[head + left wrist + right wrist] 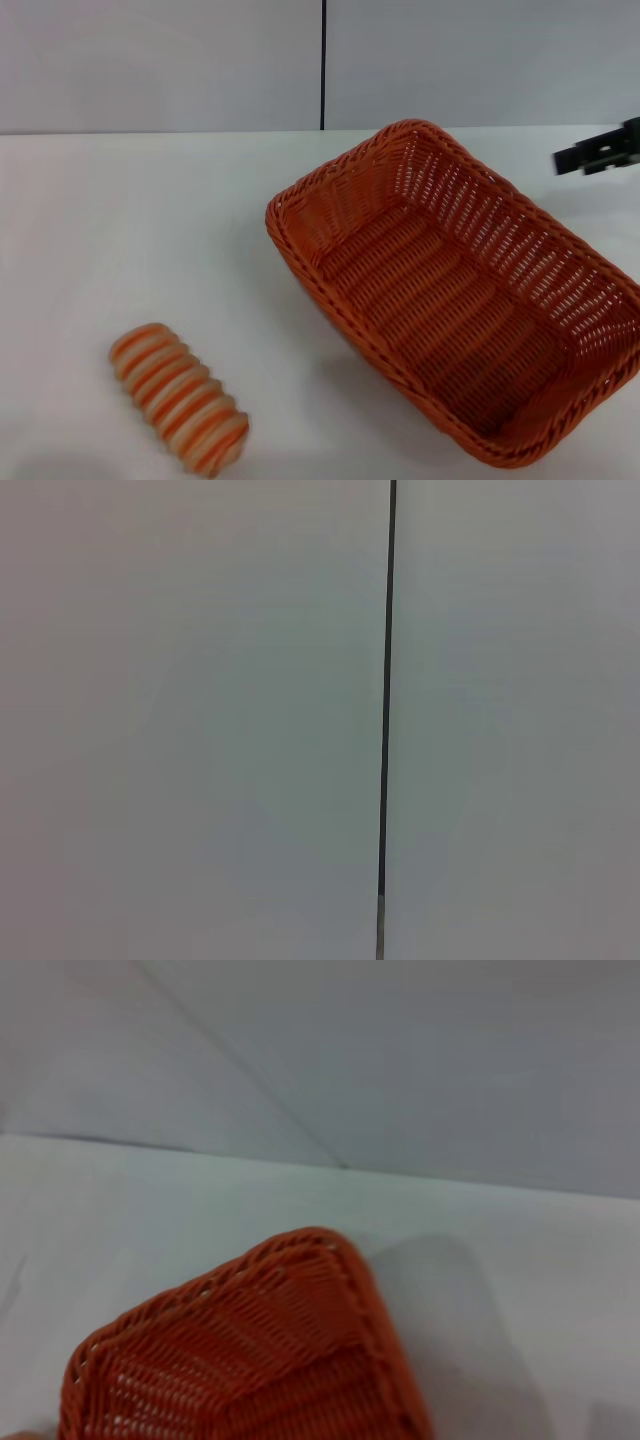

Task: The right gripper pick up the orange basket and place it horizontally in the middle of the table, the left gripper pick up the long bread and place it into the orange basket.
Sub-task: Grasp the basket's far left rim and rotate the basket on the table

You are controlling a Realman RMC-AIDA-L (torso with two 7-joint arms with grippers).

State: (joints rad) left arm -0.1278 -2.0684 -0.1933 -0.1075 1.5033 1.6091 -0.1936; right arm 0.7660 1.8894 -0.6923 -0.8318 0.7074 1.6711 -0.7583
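Observation:
The orange basket lies at an angle on the right half of the white table, running from the centre back to the front right corner, with nothing in it. One of its corners fills the bottom of the right wrist view. The long bread, striped orange and cream, rests at the front left of the table. My right gripper pokes in at the far right edge, above the table behind the basket and not touching it. The left gripper is out of view; its wrist camera faces only a wall.
A pale wall with a dark vertical seam stands behind the table's back edge. That seam also runs down the left wrist view.

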